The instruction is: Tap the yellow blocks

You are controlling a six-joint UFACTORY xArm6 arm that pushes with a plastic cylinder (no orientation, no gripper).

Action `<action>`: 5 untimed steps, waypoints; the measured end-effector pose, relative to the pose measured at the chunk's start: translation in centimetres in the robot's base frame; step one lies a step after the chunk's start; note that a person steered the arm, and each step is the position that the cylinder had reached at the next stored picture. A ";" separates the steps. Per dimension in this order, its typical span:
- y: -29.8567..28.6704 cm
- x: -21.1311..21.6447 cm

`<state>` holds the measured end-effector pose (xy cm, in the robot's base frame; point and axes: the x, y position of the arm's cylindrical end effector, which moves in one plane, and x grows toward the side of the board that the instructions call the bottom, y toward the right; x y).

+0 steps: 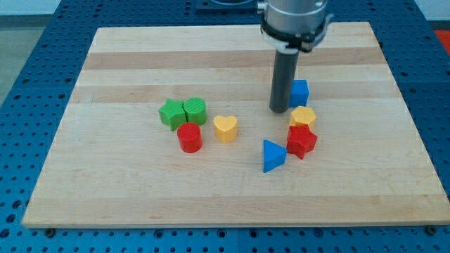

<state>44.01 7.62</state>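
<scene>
Nearest the view's bottom: bare pale wood of the board [140, 197], laid on a blue perforated table [28, 84].

Next up, a blue plastic triangular block [273, 154], just beside and left of a red plastic star-like block [301, 142], possibly touching; cannot tell for certain.

At about the same depth toward the view's left, a red plastic cylinder [189, 138], upright.

Slightly farther, a yellow plastic heart-shaped block [226, 128], just right of the red cylinder, with a narrow gap between them. Well apart from my tip, to its lower left.

Directly above the red star-like block and touching it, a yellow plastic block with a rounded, many-sided top [302, 117].

Toward the view's left, two green plastic blocks pressed together: a star-like one [171, 114] and a rounder, ridged one [195, 111], both just above the red cylinder.

Farther still, my tip [279, 111], the lower end of a straight dark rod, down on the board; no jaws, holding nothing. Just to the upper left of the yellow many-sided block, near but with a sliver of wood showing between.

Behind the rod on its right, a blue plastic block [300, 92], partly hidden, shape unclear.

At the view's top, the grey arm housing [294, 17].
</scene>
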 end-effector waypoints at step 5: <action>-5.5 4.5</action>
<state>48.46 2.07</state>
